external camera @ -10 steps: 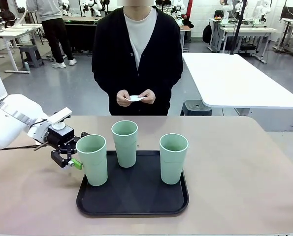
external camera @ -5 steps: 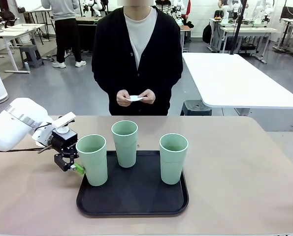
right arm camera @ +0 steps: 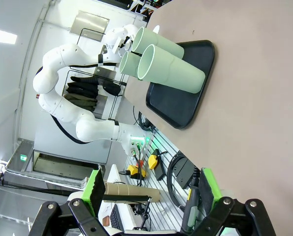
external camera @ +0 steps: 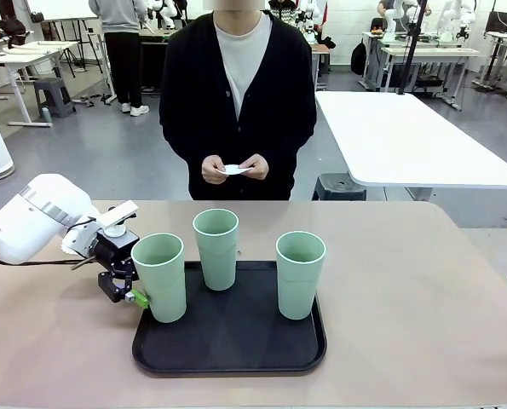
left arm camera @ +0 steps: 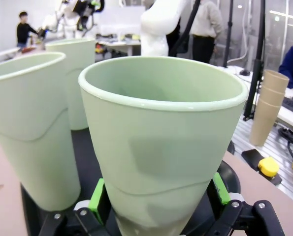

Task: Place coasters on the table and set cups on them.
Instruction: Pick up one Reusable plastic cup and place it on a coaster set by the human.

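- The left cup (external camera: 161, 277) stands at the lower-left corner of the black tray (external camera: 227, 354), with our left gripper (left arm camera: 158, 199) clamped low on its wall
- We judge a straight, gentle lift best, since the thin wall may dent
- The left cup, the middle cup (external camera: 216, 249) and the right cup (external camera: 300, 274) look empty
- The table (external camera: 406, 281) bears no coaster; the person's hands (external camera: 215, 169) hold a white coaster (external camera: 234, 170) at upper centre
- Our right gripper (right arm camera: 150, 196) gapes wide, holding nothing

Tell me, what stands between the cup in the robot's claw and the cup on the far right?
In the front view, the third cup stands there, slightly farther back, with bare black tray in front.
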